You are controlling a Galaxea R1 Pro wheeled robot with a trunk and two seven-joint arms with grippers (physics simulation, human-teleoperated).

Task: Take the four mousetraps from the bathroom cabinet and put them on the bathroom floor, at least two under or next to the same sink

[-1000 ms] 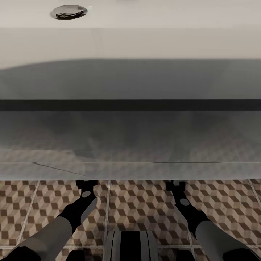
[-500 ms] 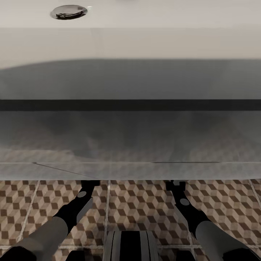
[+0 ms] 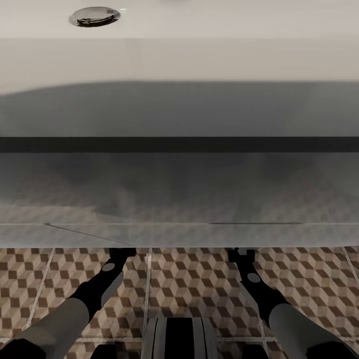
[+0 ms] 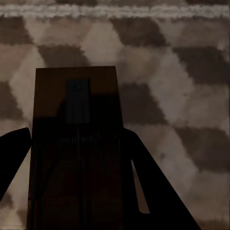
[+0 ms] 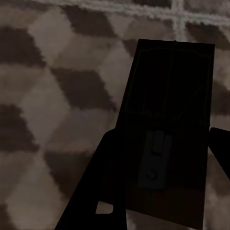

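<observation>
Both arms reach forward and down beneath the white sink (image 3: 179, 60), whose drain (image 3: 94, 16) shows at the upper left of the head view. The front edge of the sink block cuts off both arm tips there, so nothing of the hands can be read from above.

The left wrist view shows a mousetrap (image 4: 76, 143) lying between the dark fingers of the left end effector (image 4: 79, 191), one finger flanking each long side. The fingers clamp the board's sides. The right wrist view gives the same picture: a second mousetrap (image 5: 167, 124) lies between the fingers of the right end effector (image 5: 163, 201), held the same way.

Both traps lie flat over the patterned tile floor (image 3: 189, 284), resting on it or held above it; which, the shade hides.

Judgement: the step in hand is setting two traps down under the sink. The next move calls for lowering the traps to the floor if they are not yet on it, then spreading the fingers and lifting clear without dragging the boards. The other two traps and the cabinet cannot be assessed.
</observation>
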